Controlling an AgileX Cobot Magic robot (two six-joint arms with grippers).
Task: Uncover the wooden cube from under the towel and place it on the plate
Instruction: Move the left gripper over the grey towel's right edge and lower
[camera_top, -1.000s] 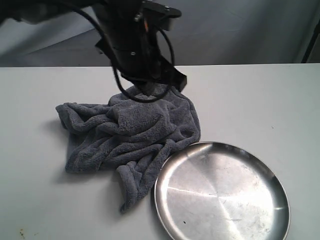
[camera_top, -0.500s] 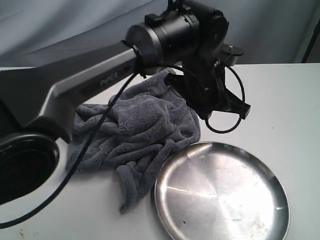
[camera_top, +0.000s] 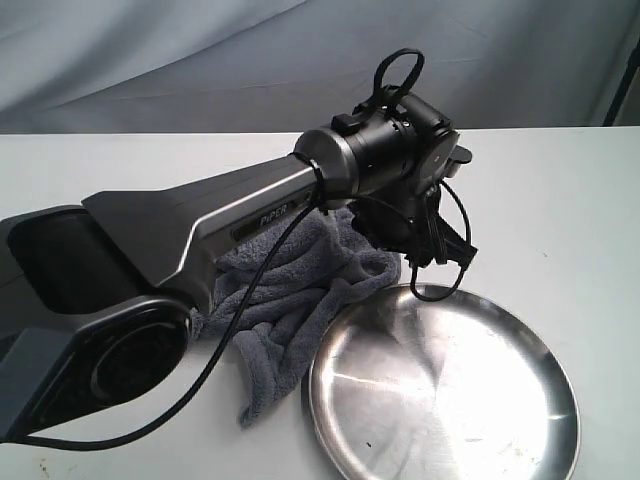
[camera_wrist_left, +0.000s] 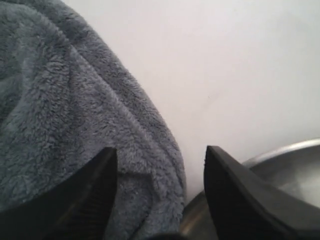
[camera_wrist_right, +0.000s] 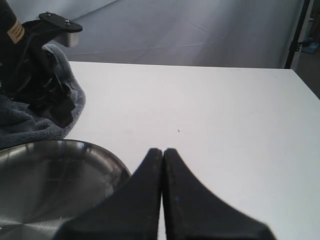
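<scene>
Left gripper (camera_wrist_left: 159, 156) jaws spread, empty, over towel (camera_top: 300, 290) edge beside plate (camera_top: 450, 390) rim. Right gripper (camera_wrist_right: 162, 152) jaws pressed together. Wooden cube not visible, presumably under towel. Risk: pinching cloth drags cube along, or a jaw snags the rim

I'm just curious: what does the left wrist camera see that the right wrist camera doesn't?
Only the left wrist view: the left gripper from within, jaws apart, close over the edge of the towel. Only the right wrist view: the right gripper, jaws shut, the left arm seen from outside, and a grey backdrop. Both: the towel, the plate and the white table. No wooden cube shows in either.
</scene>
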